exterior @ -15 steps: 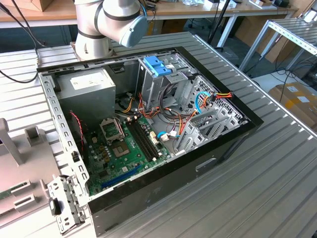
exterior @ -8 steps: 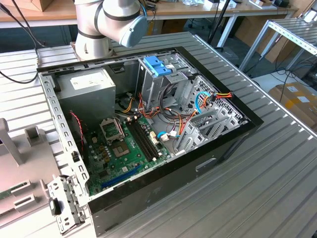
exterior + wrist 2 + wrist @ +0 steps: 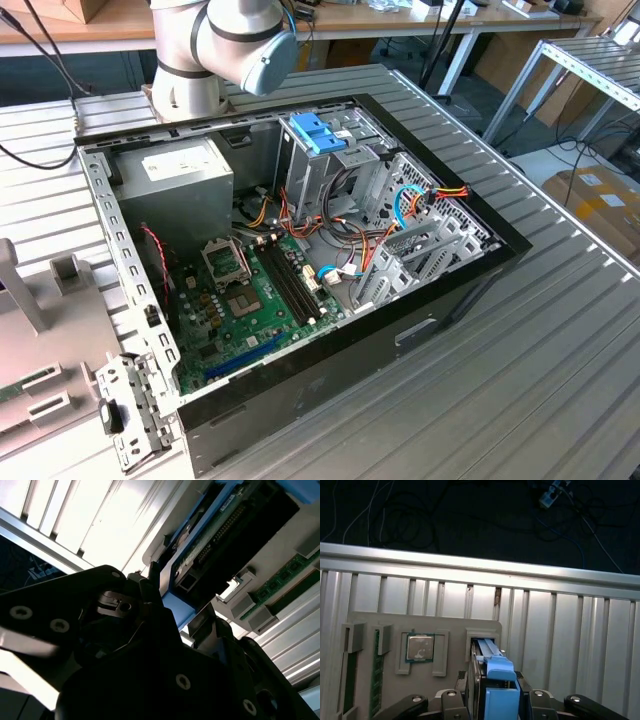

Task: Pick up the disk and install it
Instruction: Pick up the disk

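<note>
While the disk [image 3: 499,672] stands on edge in its slot, a skewed lift could jam it.
We find the gripper [image 3: 492,696] straddling it at the parts holder's [image 3: 370,620] edge, beside the processor [image 3: 420,647]; clamped or not, we cannot tell.

A silver-grey arm [image 3: 190,40] with a light-blue joint cap [image 3: 268,62] carries a black gripper [image 3: 495,705] studded with silver screws [image 3: 448,694].

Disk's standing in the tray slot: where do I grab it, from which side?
Clamp the disk across its two broad faces, near the blue edge sticking out of its slot in the tray, coming straight down along the slot. It stands on edge, so probably only that end is free; the claw straddles it there.
</note>
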You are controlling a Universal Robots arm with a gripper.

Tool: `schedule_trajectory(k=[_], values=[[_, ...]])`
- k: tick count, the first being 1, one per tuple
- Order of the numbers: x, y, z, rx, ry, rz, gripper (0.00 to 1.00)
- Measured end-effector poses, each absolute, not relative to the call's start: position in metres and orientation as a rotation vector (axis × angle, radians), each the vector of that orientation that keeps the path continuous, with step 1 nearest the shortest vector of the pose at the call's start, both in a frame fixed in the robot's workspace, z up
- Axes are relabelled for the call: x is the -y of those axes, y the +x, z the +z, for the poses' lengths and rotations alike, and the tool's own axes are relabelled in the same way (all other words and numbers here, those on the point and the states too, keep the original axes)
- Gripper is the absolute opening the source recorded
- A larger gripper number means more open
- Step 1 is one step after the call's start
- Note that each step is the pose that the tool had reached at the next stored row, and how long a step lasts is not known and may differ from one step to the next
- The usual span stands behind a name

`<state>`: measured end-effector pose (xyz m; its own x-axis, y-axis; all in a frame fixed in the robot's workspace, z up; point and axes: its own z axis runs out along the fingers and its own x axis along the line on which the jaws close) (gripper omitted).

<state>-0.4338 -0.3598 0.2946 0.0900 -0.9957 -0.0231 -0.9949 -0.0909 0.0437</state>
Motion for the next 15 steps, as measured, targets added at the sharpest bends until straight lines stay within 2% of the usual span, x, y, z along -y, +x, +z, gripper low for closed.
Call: schedule_trajectory(k=[7, 10, 15], values=[[0.3598, -0.4337, 0.2942, 2.107, 2.307, -0.073, 0.48], [0.3598, -0.4338, 0.2941, 2.107, 2.307, -0.073, 0.38], [0.3598, -0.4337, 0.2939, 2.107, 2.307, -0.073, 0.38]])
